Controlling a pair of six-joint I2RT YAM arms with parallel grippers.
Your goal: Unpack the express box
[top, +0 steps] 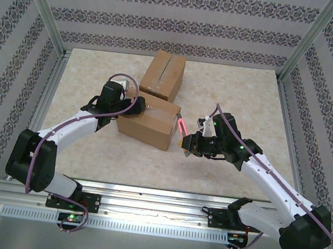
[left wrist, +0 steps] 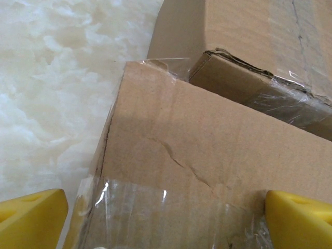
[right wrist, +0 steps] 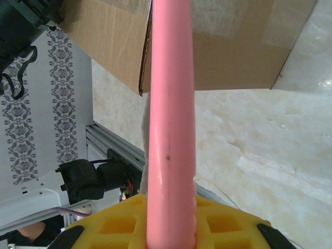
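The express box [top: 148,125] is a brown cardboard carton sealed with clear tape, lying mid-table. My left gripper [top: 135,105] stands open over its left end; in the left wrist view the box [left wrist: 207,155] lies between the yellow fingers [left wrist: 31,215], with a sliver of table between the left finger and the box edge. My right gripper [top: 190,141] is shut on a pink stick-like tool [top: 183,126] whose tip points at the box's right end. In the right wrist view the pink tool [right wrist: 171,129] rises from the shut gripper [right wrist: 171,228] toward the box's taped corner [right wrist: 218,52].
A second cardboard box [top: 163,73] with a taped top seam stands just behind the first, almost touching it [left wrist: 259,31]. Aluminium frame rails [top: 145,195] run along the near edge, and patterned walls enclose the pale tabletop [top: 237,97].
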